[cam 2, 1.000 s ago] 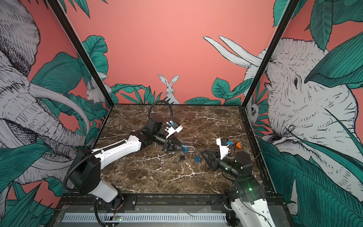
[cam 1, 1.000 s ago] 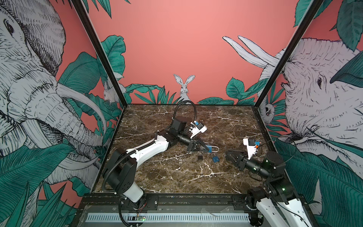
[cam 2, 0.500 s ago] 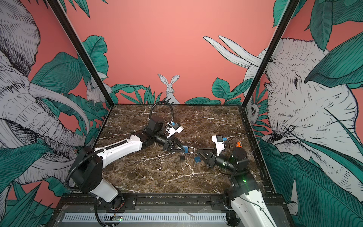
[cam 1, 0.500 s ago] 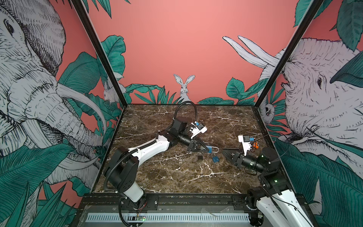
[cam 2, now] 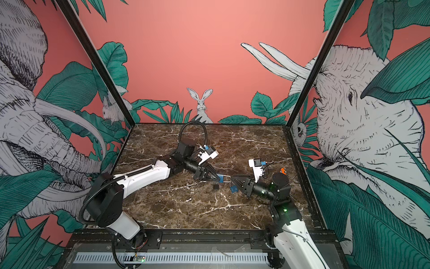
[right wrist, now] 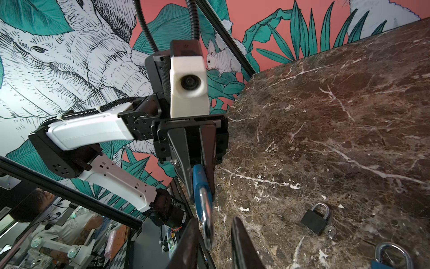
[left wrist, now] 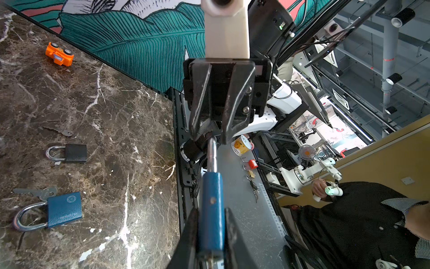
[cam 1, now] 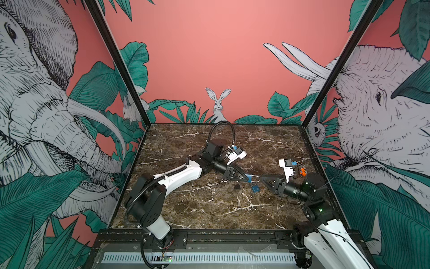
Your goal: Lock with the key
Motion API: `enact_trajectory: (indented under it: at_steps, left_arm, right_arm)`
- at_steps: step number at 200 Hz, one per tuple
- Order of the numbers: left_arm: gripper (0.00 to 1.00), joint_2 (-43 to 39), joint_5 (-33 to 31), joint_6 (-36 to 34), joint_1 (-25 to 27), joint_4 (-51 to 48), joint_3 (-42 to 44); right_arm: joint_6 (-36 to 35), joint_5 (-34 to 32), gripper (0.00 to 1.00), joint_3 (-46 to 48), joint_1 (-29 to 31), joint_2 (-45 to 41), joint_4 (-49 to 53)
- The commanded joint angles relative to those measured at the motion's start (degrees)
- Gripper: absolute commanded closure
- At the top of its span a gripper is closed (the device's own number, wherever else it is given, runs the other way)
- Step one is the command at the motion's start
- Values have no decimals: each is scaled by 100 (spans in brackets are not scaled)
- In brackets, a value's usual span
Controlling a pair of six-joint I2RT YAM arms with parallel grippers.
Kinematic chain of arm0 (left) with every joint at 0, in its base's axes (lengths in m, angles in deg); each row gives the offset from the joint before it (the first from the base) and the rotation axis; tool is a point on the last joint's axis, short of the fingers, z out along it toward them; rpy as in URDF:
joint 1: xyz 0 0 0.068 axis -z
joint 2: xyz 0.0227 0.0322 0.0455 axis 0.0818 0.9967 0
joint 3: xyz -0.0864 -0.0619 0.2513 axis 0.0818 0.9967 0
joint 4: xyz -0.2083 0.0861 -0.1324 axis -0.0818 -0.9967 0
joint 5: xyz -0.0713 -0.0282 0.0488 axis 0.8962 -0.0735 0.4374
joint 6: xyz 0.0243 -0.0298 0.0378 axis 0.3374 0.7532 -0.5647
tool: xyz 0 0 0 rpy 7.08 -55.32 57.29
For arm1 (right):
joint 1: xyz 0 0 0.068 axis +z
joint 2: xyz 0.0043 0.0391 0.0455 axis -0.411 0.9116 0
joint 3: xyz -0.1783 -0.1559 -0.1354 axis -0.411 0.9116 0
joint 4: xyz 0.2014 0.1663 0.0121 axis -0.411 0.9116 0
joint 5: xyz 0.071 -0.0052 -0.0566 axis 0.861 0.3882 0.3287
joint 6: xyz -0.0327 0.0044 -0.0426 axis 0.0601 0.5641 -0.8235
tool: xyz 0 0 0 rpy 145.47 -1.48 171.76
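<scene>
The left pincer (left wrist: pixel 210 214) is clamped on the body of a blue padlock (left wrist: pixel 210 198) and holds it in the air above the tabletop (left wrist: pixel 104 116), near the middle in both top views. The steel shackle (left wrist: pixel 211 156) of this padlock points away from the left pincer, straight toward the right pincer (left wrist: pixel 213 132). The two fingers of the right pincer stand apart, one on each side of the shackle's far end. In the right wrist view the shackle lies close to one finger (right wrist: pixel 189 242), and a gap shows before the other.

The bottom of the held padlock is cut off by the picture edge, so I cannot tell if a key sits in it. On the tabletop, a second blue padlock (left wrist: pixel 64 209) lies flat with a silver key (left wrist: pixel 35 192) touching its top. A black padlock (left wrist: pixel 75 152) lies near it, with another key (left wrist: pixel 64 132) just beside. An orange toy car (left wrist: pixel 59 53) stands well apart, near the wall.
</scene>
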Motion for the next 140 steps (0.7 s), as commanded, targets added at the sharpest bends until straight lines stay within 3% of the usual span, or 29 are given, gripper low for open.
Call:
enact_trajectory:
  at_steps: [1,76,117,140]
  left_arm:
    - [100,-56,211,-4,27,107,-223]
    - [100,-21,183,22,58,112,-250]
    - [100,-12,200,37,96,120,-263]
    - [100,7,189,48,162,142,-287]
  right_arm:
    - [74,145,76,-4,36,13,-470]
    - [58,87,83,32,281,196,-609]
    - [72,-21,100,67,347,254,-668]
    - [254,-84,100,126,375,320,-975]
